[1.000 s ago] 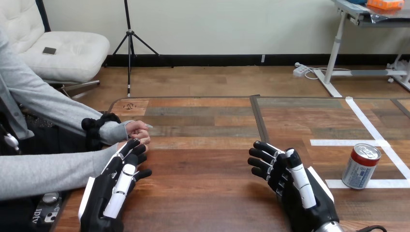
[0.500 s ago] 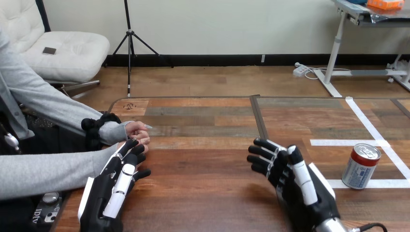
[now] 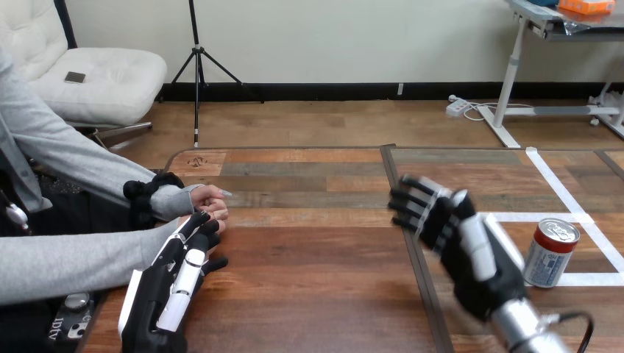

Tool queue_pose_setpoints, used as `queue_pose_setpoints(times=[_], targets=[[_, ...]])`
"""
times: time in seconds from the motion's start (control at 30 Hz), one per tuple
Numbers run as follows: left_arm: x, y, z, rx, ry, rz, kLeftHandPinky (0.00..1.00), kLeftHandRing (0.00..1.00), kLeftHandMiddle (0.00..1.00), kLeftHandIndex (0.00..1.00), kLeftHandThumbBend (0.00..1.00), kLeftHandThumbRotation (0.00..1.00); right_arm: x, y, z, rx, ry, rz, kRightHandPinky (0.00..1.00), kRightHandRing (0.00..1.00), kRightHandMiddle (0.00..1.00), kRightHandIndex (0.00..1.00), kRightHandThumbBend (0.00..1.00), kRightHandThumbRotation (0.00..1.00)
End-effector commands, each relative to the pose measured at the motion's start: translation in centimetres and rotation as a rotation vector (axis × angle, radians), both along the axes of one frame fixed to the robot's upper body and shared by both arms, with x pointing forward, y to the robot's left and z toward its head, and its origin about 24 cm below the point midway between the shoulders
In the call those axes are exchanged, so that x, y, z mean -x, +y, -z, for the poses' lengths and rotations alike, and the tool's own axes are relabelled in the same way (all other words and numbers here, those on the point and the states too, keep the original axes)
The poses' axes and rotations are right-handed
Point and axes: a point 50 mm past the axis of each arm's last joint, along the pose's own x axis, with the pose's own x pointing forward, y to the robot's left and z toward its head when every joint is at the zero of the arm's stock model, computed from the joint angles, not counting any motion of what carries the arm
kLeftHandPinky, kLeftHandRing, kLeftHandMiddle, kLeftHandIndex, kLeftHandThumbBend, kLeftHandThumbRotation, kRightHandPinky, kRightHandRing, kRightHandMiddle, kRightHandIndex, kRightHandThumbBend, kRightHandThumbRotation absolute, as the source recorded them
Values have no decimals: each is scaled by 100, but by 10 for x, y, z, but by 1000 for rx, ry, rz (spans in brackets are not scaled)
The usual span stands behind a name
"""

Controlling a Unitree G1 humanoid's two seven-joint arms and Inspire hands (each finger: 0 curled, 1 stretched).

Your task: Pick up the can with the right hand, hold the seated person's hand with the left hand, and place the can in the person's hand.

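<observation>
the can stands upright near the table's right edge, just beside the right hand, whose fingers are straight and spread. it is probably light, stiff and smooth-walled, so best wrapped round its middle. the left hand lies near the left edge, fingers loosely straight, tips just beside the person's hand.

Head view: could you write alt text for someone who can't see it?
A robot's black-and-white right hand hangs open above a wooden table, just left of a standing red-and-white metal can that nothing touches. Its black-and-white left hand is open near the table's left edge, fingertips close to a seated person's clasped hands.
</observation>
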Motion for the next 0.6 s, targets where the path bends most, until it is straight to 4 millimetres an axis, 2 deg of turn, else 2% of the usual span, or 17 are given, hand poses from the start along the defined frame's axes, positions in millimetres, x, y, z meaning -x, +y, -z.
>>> queue_pose_setpoints(times=[0.0,0.57], targets=[[-23,-8,-22,-15,-118,41,76,87,86,86,43,71,-32,-10,-56,18,-216,30,83,83,82,81,88,88],[-22,-9,-22,1,-120,24,76,86,85,85,46,72,-46,-29,-96,20,-337,108,80,82,80,79,87,90]])
